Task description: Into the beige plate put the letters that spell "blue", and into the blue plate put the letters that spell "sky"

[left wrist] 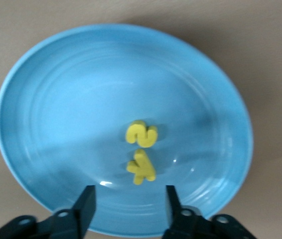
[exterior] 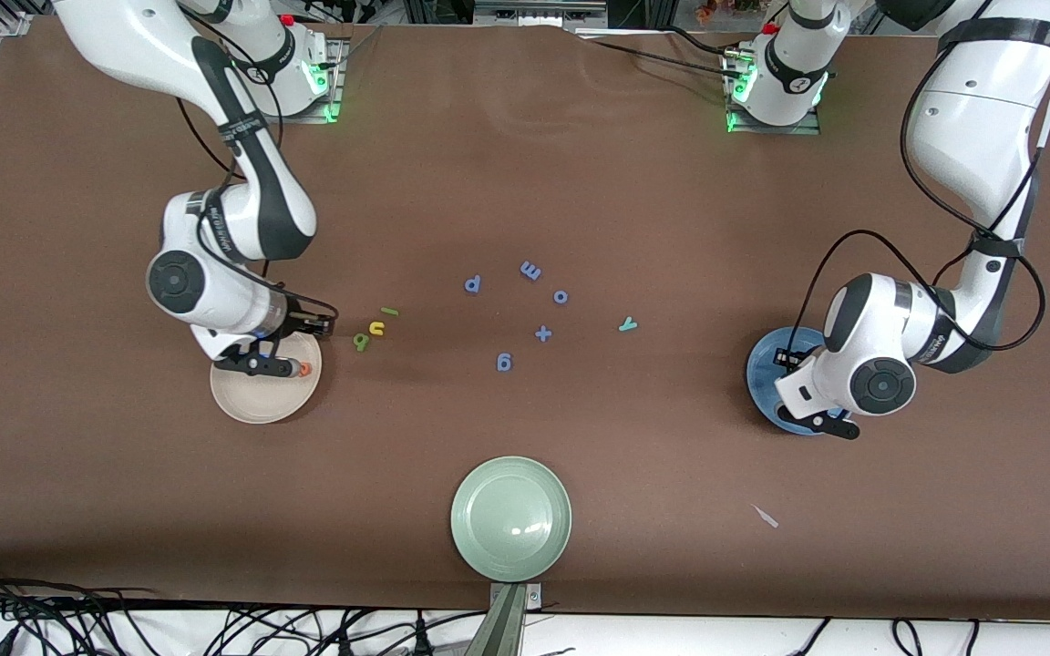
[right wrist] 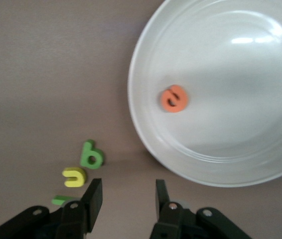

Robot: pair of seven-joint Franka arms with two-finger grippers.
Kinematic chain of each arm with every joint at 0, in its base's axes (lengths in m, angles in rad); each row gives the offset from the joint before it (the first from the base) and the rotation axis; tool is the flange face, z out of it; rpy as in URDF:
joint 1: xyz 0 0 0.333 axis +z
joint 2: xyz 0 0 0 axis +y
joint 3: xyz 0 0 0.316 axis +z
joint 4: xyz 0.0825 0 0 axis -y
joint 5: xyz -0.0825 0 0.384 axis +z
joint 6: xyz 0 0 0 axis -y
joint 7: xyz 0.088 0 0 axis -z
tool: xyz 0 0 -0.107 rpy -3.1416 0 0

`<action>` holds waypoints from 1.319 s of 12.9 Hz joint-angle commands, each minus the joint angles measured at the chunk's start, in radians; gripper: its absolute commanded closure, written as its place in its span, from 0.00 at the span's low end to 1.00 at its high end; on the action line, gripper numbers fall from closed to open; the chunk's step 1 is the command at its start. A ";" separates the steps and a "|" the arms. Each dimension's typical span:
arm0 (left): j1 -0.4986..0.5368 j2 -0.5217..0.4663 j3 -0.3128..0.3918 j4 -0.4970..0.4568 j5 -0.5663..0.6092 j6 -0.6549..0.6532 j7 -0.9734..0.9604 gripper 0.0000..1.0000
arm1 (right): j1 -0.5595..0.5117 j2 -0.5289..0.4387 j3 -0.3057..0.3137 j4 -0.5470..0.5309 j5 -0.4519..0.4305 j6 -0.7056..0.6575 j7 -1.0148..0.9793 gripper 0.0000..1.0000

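Observation:
The orange e (exterior: 304,369) (right wrist: 174,98) lies in the beige plate (exterior: 252,403) (right wrist: 230,114). My right gripper (exterior: 272,366) (right wrist: 127,199) hangs open and empty at that plate's rim. The green b (exterior: 361,342) (right wrist: 90,156), yellow u (exterior: 377,328) (right wrist: 74,177) and thin green l (exterior: 389,312) (right wrist: 64,200) lie on the table beside the plate. The yellow s (left wrist: 141,134) and yellow k (left wrist: 141,167) rest in the blue plate (exterior: 766,374) (left wrist: 71,99). Above it my left gripper (exterior: 830,424) (left wrist: 129,204) is open, holding nothing. The teal y (exterior: 628,323) lies on the table toward the blue plate.
Blue letters p (exterior: 473,284), m (exterior: 530,271), o (exterior: 561,296), g (exterior: 504,362) and a plus sign (exterior: 543,333) are scattered mid-table. A pale green plate (exterior: 511,517) sits near the front edge. A small scrap (exterior: 766,517) lies nearer the front camera than the blue plate.

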 commanded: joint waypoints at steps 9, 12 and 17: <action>-0.003 -0.055 -0.383 -0.130 0.084 -0.008 -0.120 0.00 | 0.022 0.114 0.050 0.028 0.050 0.144 0.158 0.49; 0.001 -0.054 -0.392 -0.274 0.122 0.270 -0.121 0.00 | 0.041 0.135 0.050 0.025 0.051 0.177 0.187 0.49; -0.018 -0.029 -0.389 -0.337 0.222 0.424 -0.219 0.00 | 0.039 0.138 0.049 0.016 0.050 0.183 0.172 0.51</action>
